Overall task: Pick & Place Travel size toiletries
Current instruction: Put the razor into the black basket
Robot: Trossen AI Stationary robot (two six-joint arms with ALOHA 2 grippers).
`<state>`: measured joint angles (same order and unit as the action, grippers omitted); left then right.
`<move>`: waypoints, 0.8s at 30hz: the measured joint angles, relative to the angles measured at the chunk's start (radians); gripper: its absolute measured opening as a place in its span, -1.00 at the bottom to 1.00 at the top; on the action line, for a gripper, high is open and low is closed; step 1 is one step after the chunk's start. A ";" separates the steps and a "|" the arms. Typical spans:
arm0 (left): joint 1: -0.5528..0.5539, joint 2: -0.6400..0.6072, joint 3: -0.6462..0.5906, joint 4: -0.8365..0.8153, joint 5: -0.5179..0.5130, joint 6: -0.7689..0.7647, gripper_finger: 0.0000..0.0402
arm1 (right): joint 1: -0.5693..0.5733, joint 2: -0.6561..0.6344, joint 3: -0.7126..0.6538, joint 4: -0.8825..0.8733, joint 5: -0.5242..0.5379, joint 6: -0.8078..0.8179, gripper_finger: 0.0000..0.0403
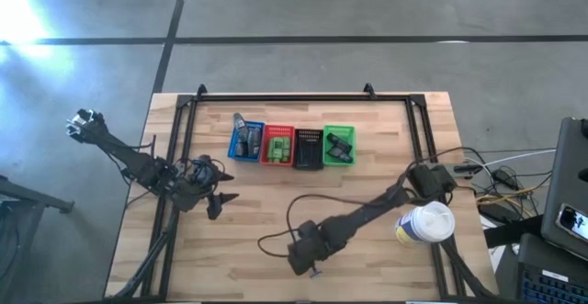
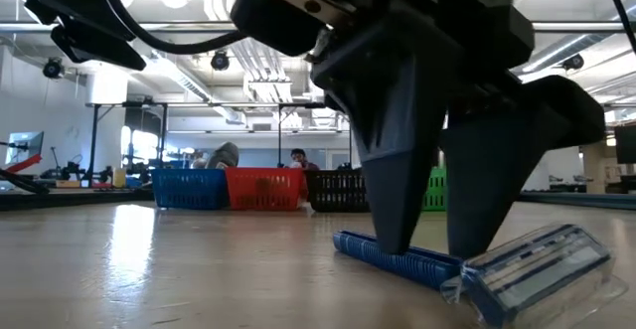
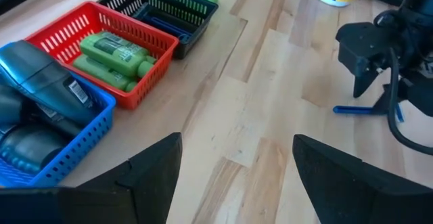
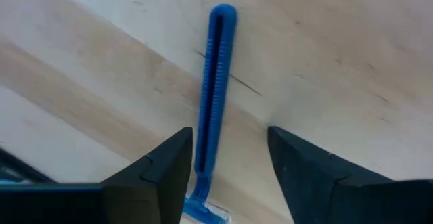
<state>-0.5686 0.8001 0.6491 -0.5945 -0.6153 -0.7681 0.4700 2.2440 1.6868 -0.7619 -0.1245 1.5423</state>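
A pale wooden worktop point(image 1: 367, 249) edged by a black frame fills the scene, with a workshop hall beyond it in the low view. Nearest the front edge lies a dark-blue razor point(image 4: 211, 82), flat on the wood, its handle running between the two fingers of the right pincer point(image 4: 226, 176). That pincer is spread open, one fingertip on each side of the handle, down at or almost at the wood, nothing gripped yet. In the low view the razor's clear-capped head point(image 2: 537, 269) sticks out past the fingers.

So the step in hand looks like the pick of this last loose razor. The next move calls for closing squarely on the thin handle without letting it slide or pivot, then a lift and a carry toward the far baskets.

Further in, on the robot's left, the left pincer point(image 1: 220, 203) hangs open and idle above bare wood. A white round tub point(image 1: 427, 223) stands beside the right arm's base.

At the back sit four baskets in a row: blue basket point(image 1: 245, 141) with grey bottles point(image 3: 40, 82), red basket point(image 1: 277, 145) with green tubes point(image 3: 115, 55), black basket point(image 1: 308, 148), green basket point(image 1: 338, 145).
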 joint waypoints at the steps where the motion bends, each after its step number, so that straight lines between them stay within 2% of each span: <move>1: 0.000 0.000 0.000 0.000 0.004 0.000 0.43 | 0.003 0.005 0.001 -0.010 0.006 0.006 -0.07; 16: 0.000 0.000 0.000 -0.001 0.005 0.001 0.43 | 0.022 0.018 -0.001 -0.163 0.041 -0.013 -0.86; 21: 0.000 0.000 0.000 -0.001 0.005 0.002 0.43 | 0.019 0.001 0.009 -0.182 0.061 -0.013 -0.90; 24: 0.000 0.000 0.000 -0.001 0.005 0.006 0.43 | 0.003 -0.037 0.004 -0.197 0.147 0.013 -0.90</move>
<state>-0.5686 0.8005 0.6491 -0.5960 -0.6102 -0.7625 0.4725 2.2067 1.6910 -0.9586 0.0228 1.5549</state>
